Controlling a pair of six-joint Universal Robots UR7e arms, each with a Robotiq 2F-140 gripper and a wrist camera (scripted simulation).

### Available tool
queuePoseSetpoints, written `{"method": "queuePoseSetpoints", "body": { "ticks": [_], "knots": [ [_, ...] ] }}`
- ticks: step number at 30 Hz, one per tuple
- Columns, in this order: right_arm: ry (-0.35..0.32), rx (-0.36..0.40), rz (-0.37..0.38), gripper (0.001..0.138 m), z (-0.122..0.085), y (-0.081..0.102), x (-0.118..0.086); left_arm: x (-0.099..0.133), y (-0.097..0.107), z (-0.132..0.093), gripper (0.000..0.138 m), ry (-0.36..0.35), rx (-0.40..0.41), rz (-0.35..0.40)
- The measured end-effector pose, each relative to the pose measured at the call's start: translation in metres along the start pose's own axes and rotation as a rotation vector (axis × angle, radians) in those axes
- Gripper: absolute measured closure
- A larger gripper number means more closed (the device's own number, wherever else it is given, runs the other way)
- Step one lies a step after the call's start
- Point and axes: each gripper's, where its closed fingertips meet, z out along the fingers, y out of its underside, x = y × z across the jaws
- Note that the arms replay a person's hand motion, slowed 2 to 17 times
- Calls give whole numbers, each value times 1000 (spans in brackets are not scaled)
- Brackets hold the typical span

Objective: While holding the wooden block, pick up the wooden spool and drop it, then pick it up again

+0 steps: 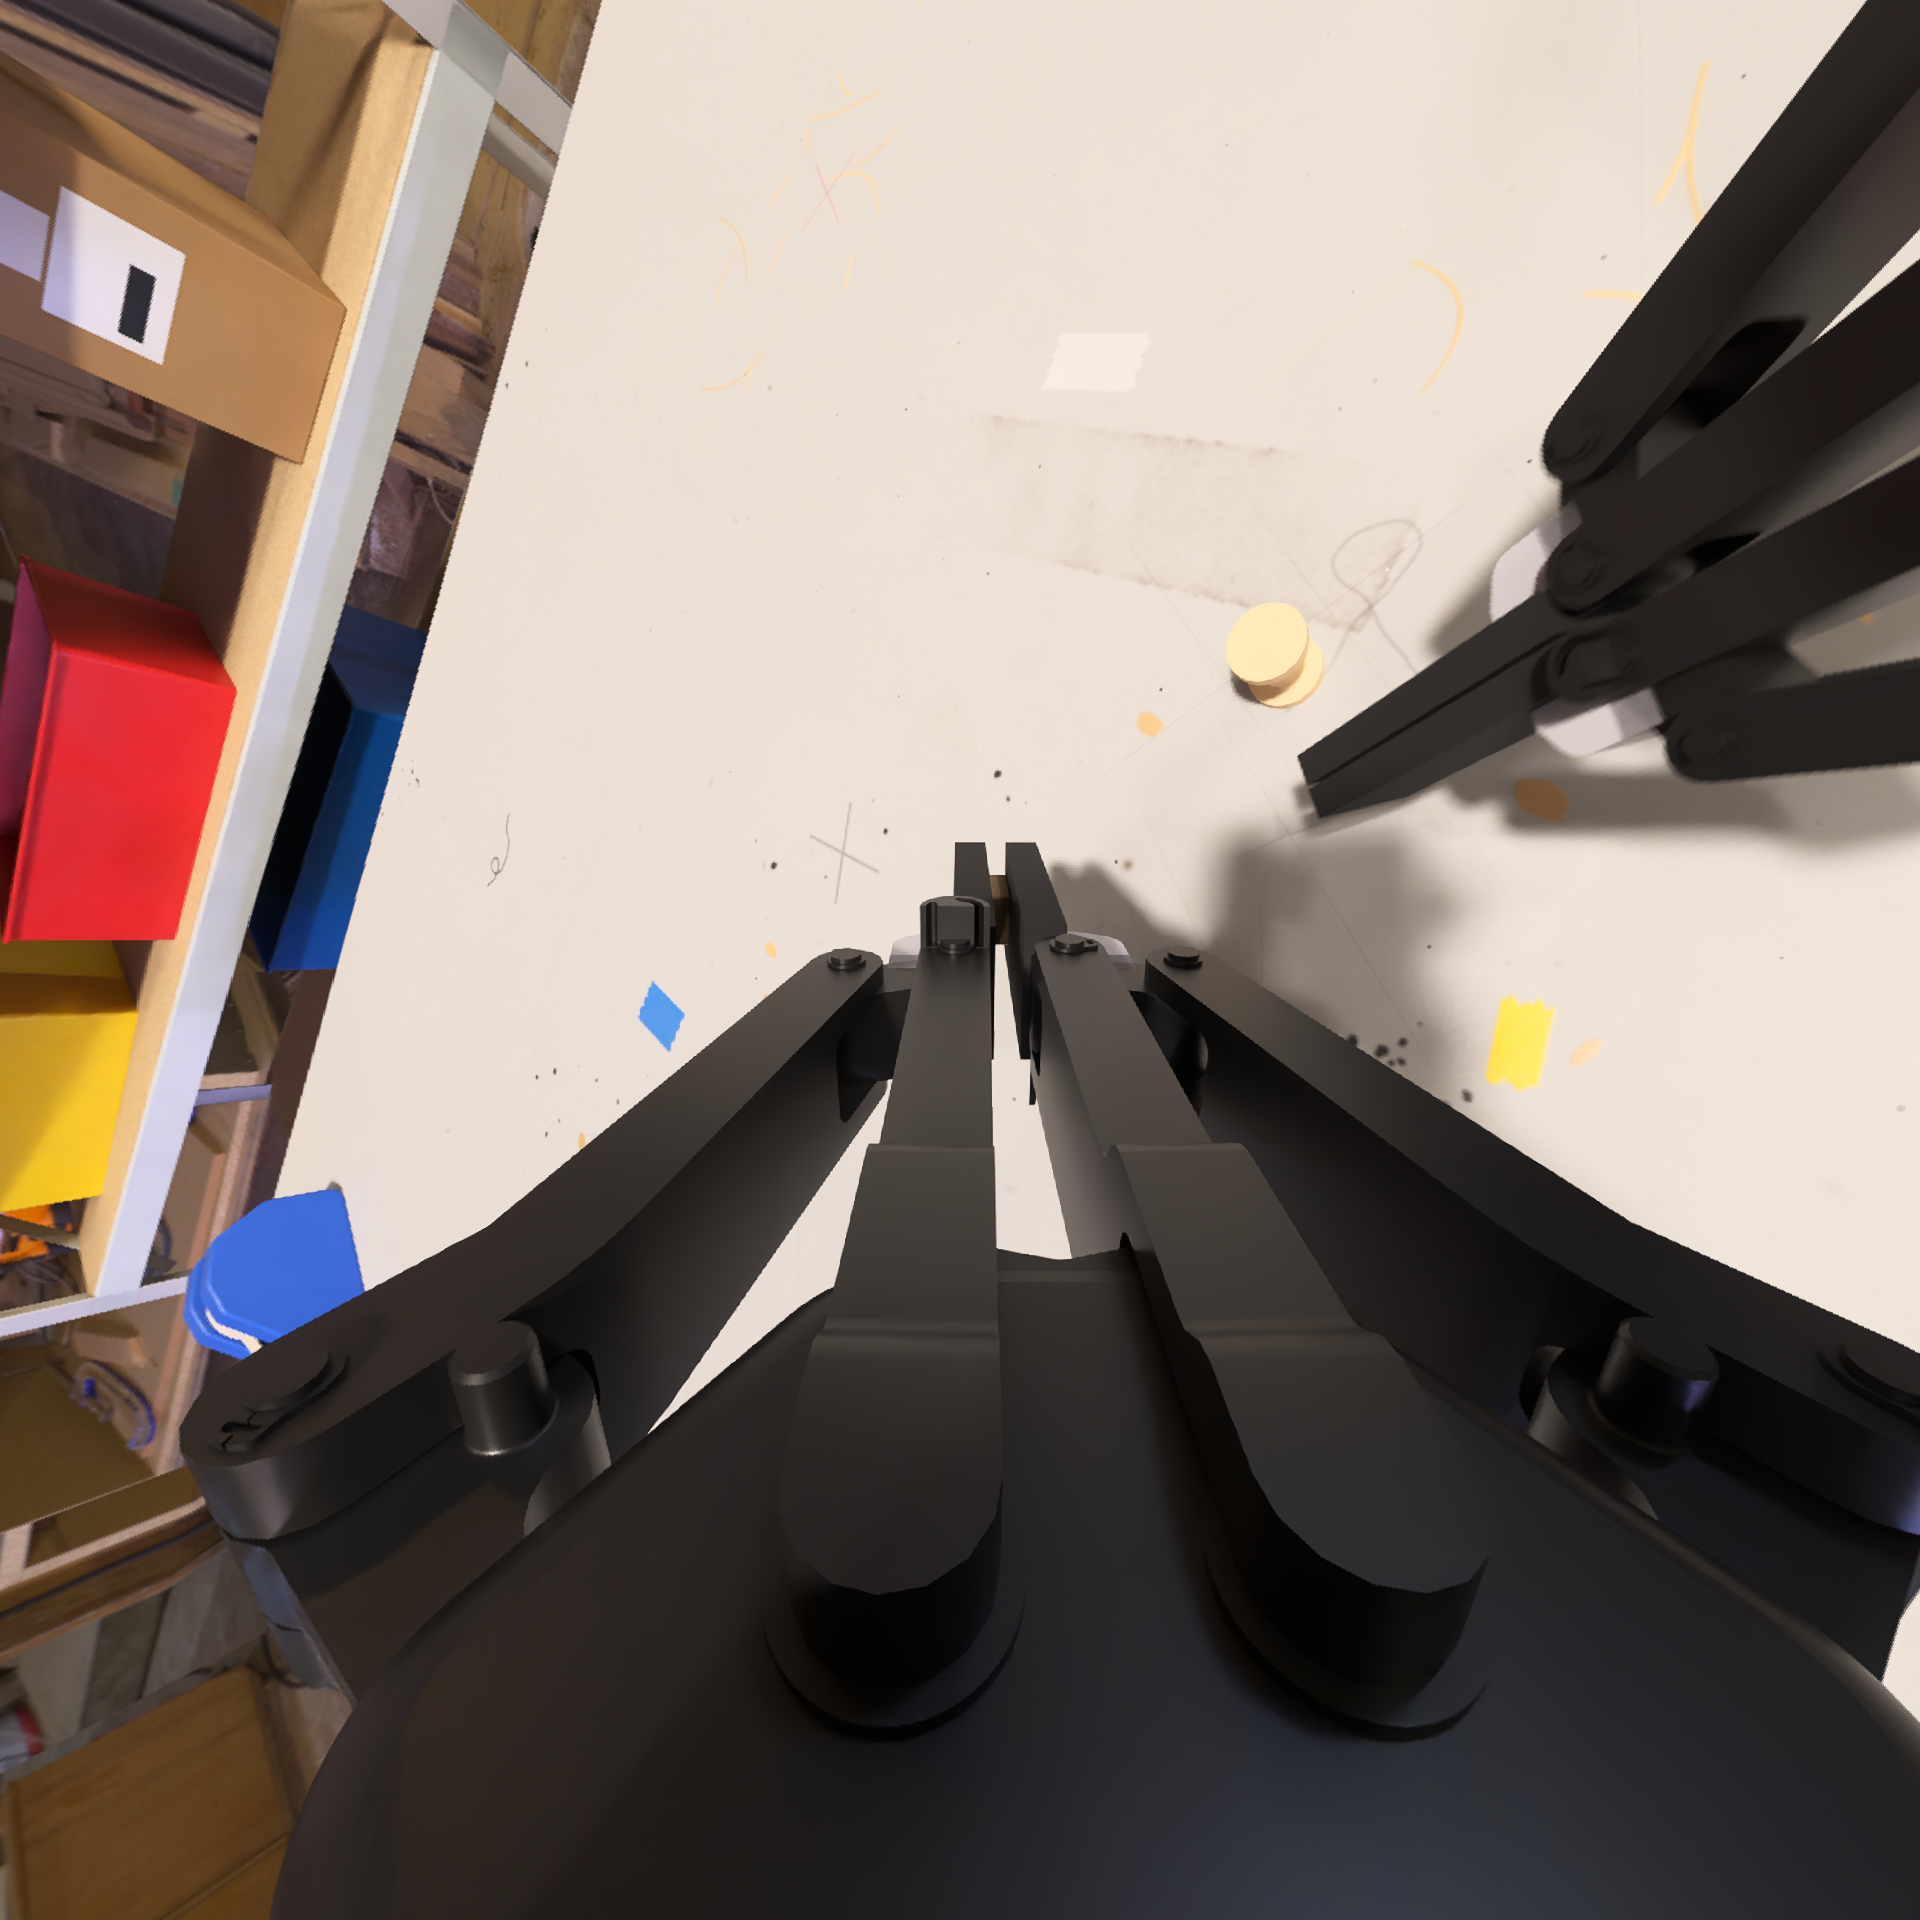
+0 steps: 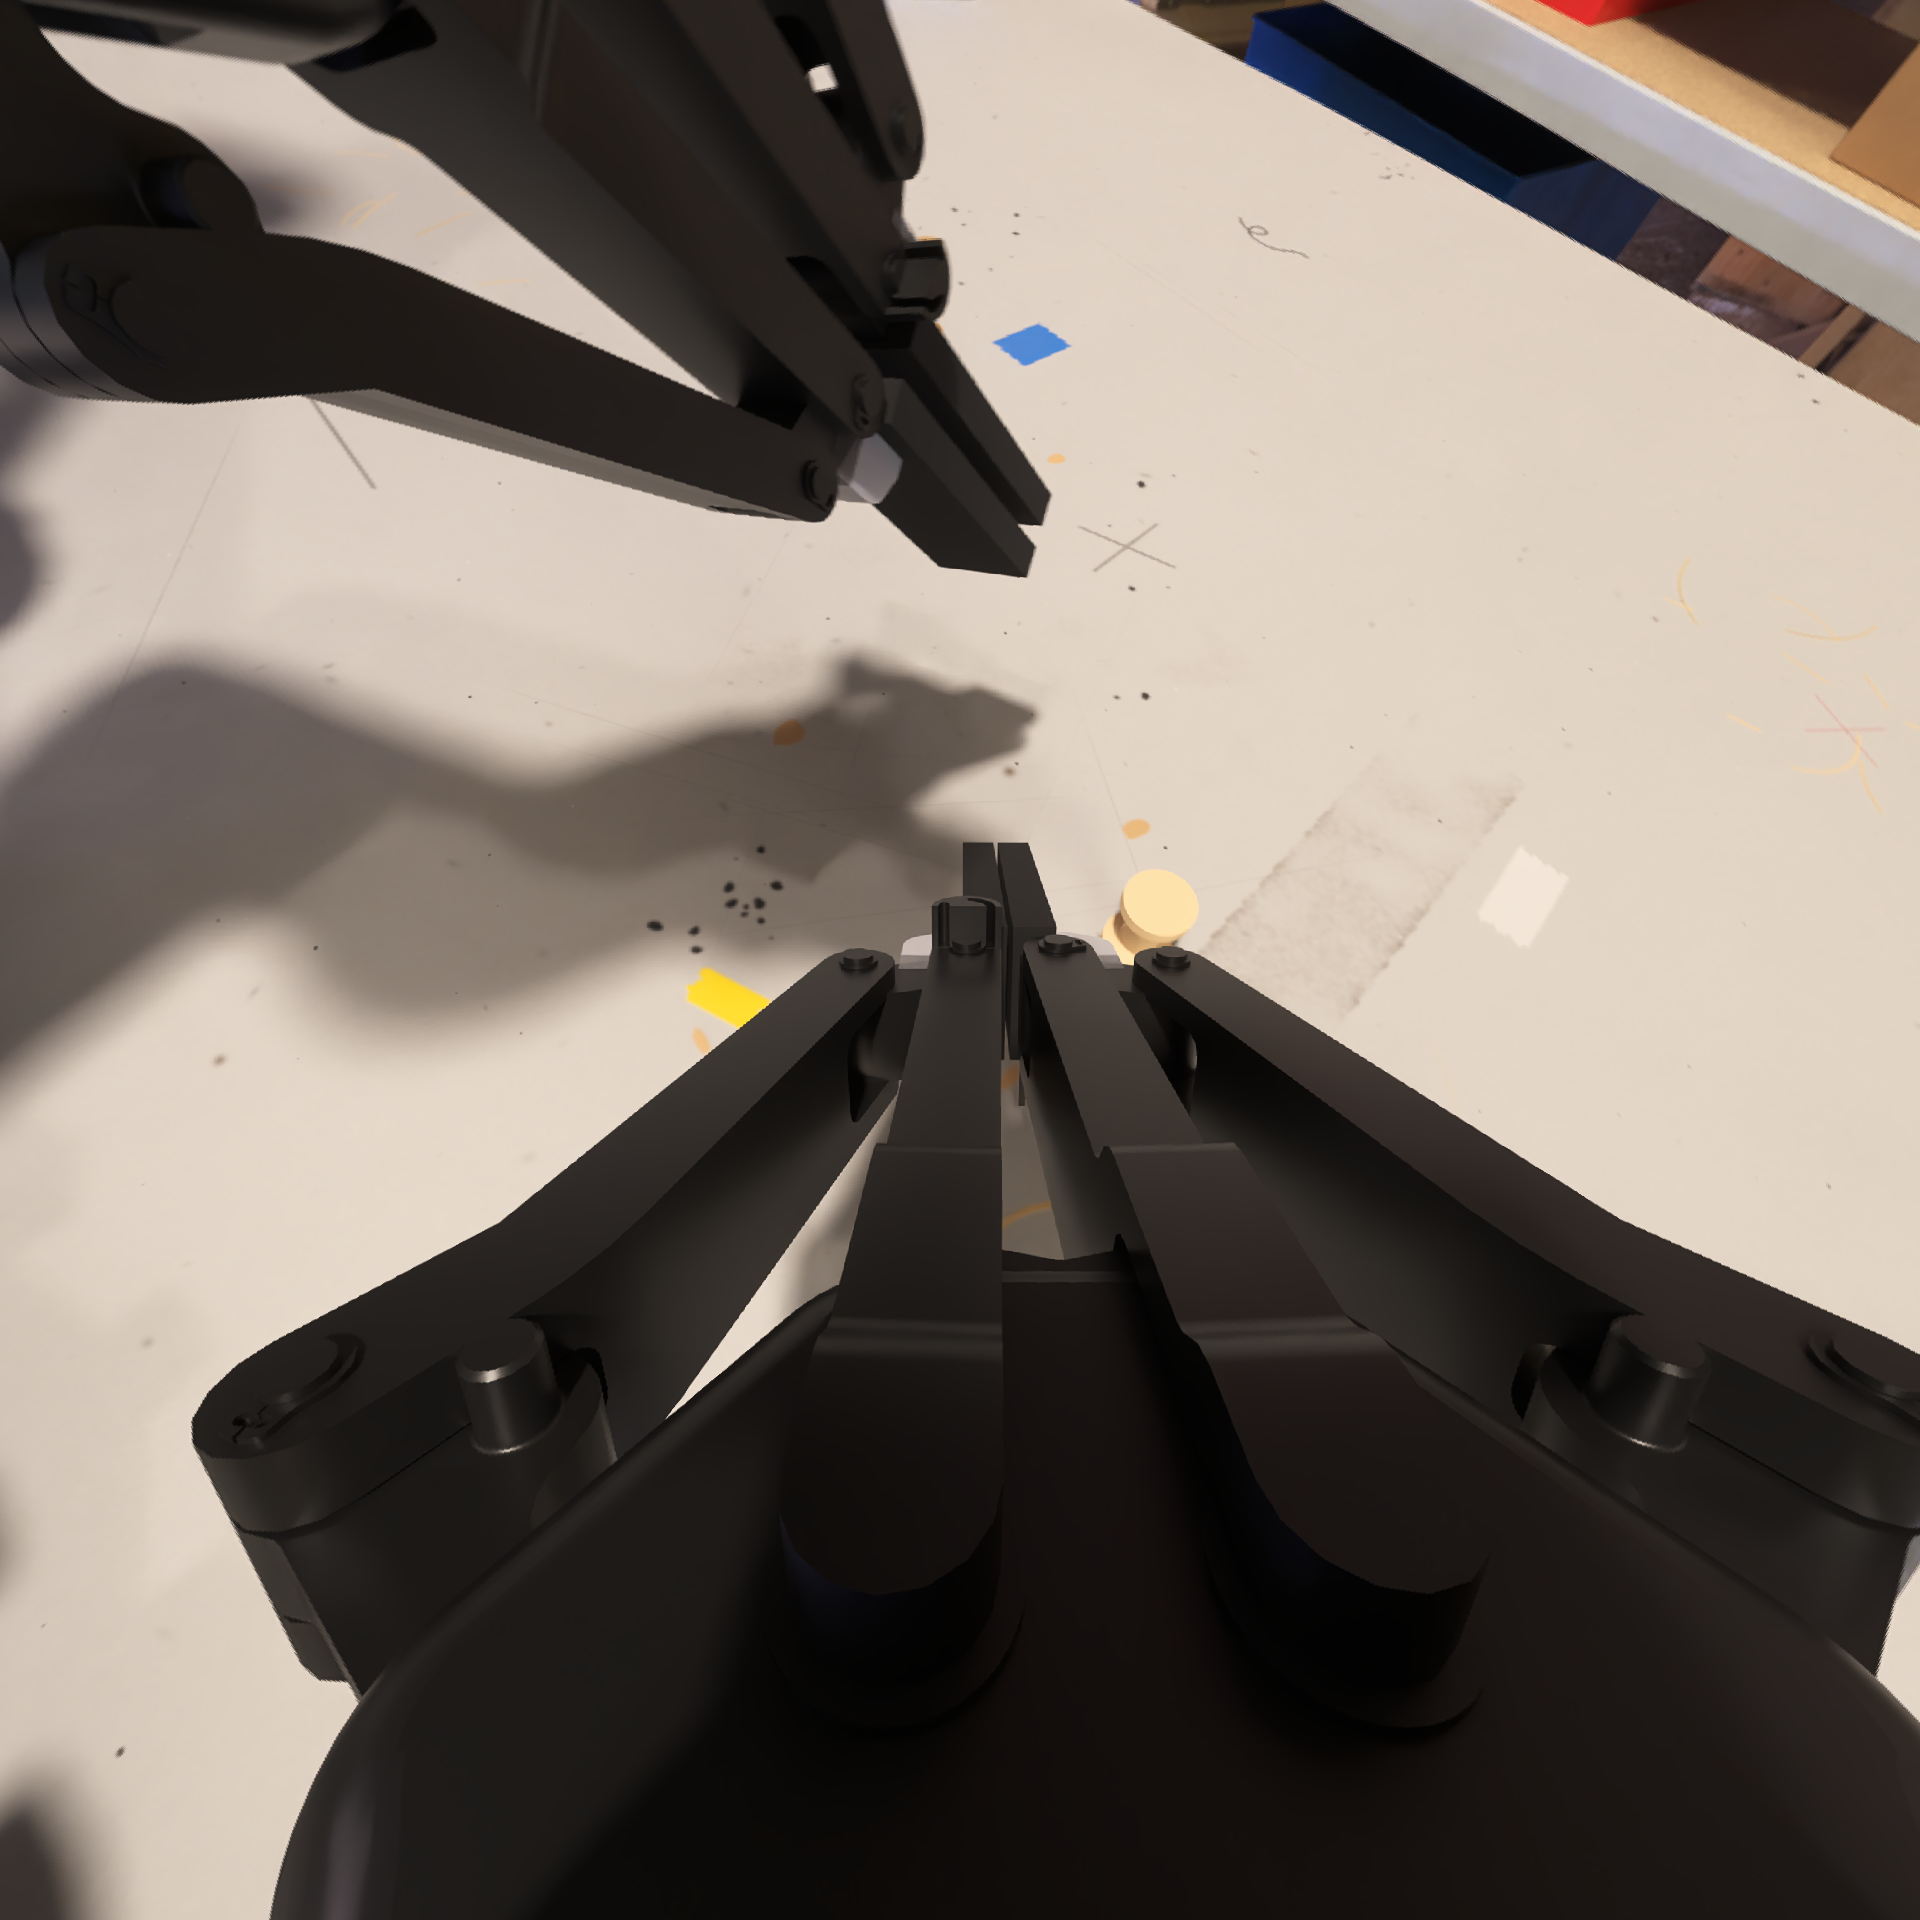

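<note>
The pale wooden spool (image 1: 1273, 655) stands upright on the white table (image 1: 727, 623). My left gripper (image 1: 995, 857) hovers above the table, shut on the wooden block (image 1: 1000, 896), of which only a thin brown sliver shows between the fingers. My right gripper (image 2: 997, 860) is shut and empty, its tips just left of the spool (image 2: 1153, 914) and apart from it. The right gripper also shows in the left wrist view (image 1: 1311, 784), a little below and right of the spool. The left gripper shows at the top of the right wrist view (image 2: 1023, 540).
A shelf unit (image 1: 312, 582) along the table's left edge holds a cardboard box (image 1: 156, 281), a red box (image 1: 114, 758) and a yellow box (image 1: 52, 1081). A blue bin (image 1: 343, 790) sits beside it. Blue (image 1: 661, 1014), yellow (image 1: 1519, 1039) and white (image 1: 1096, 362) tape patches mark the table.
</note>
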Motion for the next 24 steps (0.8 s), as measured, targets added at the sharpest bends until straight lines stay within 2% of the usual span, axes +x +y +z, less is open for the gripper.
{"method": "queuePoseSetpoints", "body": {
  "ticks": [6, 14, 18, 24],
  "knots": [
    [-19, 12, 106, 133, -14, 8, 6, 0, 4, 2, 133, 14, 14, -34],
    [-21, -27, 211, 125, -12, 24, 10, -1, 7, 2, 133, 19, 26, -61],
    [-33, -17, 225, 124, -11, 22, 12, -1, 9, 2, 133, 18, 25, -61],
    [5, -38, 207, 120, -5, 26, 22, -1, 11, 3, 133, 23, 23, -69]
  ]
}}
